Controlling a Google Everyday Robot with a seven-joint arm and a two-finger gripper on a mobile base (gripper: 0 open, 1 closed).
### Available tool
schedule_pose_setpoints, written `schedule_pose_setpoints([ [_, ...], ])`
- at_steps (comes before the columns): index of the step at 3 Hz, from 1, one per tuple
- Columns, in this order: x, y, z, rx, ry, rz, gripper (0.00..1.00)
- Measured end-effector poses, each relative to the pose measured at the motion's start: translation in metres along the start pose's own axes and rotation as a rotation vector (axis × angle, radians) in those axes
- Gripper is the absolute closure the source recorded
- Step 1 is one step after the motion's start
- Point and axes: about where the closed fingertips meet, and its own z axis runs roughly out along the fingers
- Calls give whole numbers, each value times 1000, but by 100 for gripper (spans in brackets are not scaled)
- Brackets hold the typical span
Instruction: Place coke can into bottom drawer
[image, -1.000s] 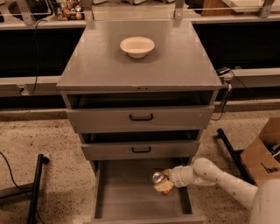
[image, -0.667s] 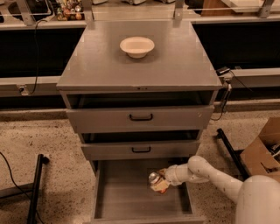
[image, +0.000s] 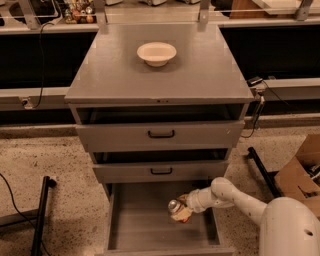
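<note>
The bottom drawer (image: 150, 232) is pulled out, a long grey tray with a plain interior. My gripper (image: 183, 208) reaches in from the right, over the drawer's right half, and is opening around the coke can (image: 175, 207). The can is tilted, its silver end facing up and left, its red-orange body mostly hidden by the fingers. It is a little above the drawer floor.
A cream bowl (image: 156, 53) sits on the cabinet top (image: 200, 75). Two upper drawers with black handles (image: 161, 134) are slightly open. A cardboard box (image: 300, 175) stands at right, a black bar (image: 262, 170) near it, and a black stand leg (image: 40, 215) at left.
My gripper with the can has moved slightly left and down, further over the drawer. The arm now fills more of the lower right.
</note>
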Motion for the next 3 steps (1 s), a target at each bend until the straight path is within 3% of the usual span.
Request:
schedule_pose_setpoints([
  [2, 28, -5, 5, 3, 249, -112, 13],
  [3, 31, -4, 6, -1, 254, -114, 0],
])
